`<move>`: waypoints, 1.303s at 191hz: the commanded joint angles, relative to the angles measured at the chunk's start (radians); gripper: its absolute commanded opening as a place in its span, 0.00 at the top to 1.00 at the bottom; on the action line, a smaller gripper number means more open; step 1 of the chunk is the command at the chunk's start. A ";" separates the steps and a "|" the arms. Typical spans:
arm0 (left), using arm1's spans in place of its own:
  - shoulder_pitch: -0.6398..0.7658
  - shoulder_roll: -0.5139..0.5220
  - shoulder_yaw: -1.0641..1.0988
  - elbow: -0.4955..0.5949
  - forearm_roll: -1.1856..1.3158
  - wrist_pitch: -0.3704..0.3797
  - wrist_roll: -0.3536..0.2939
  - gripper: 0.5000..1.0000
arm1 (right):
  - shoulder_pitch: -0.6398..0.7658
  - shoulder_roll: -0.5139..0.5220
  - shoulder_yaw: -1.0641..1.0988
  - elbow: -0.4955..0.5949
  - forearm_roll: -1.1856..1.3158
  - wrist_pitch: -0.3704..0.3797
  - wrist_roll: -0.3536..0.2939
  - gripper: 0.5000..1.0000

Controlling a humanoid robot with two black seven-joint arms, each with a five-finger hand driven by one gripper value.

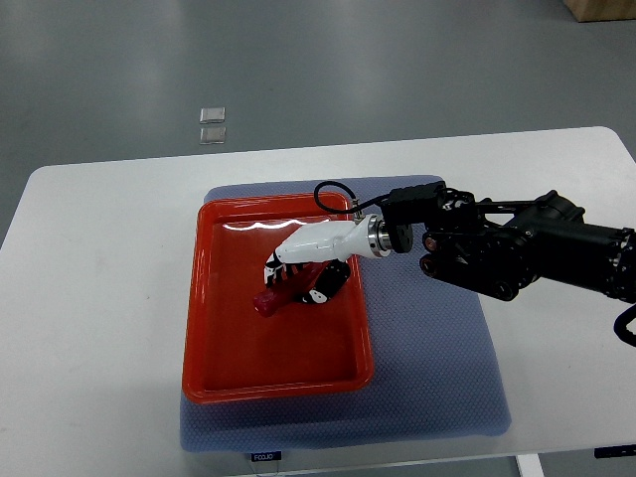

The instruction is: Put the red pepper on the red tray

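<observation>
Nearest me, the blue mat [437, 397] lies under the red tray [214, 338] on the white table [89, 298]. Inside the tray, my right hand [303, 268] is clenched around the red pepper [273, 296], which rests on the tray floor, nothing blocking it. Farther off, two small squares [212, 124] sit on the grey floor.

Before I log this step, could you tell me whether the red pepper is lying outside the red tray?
No, the red pepper sits inside the red tray, with the right hand over it.
</observation>
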 commanded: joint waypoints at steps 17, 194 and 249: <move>0.000 0.000 0.000 0.000 0.000 0.000 0.000 0.00 | -0.006 -0.007 0.006 -0.003 0.007 0.000 -0.028 0.18; 0.000 0.000 0.000 0.000 0.000 0.000 0.000 0.00 | -0.144 -0.161 0.390 -0.115 1.317 0.226 -0.302 0.18; 0.000 0.000 0.000 0.000 0.000 0.000 0.000 0.00 | -0.256 -0.153 0.454 -0.178 1.715 0.227 -0.340 0.17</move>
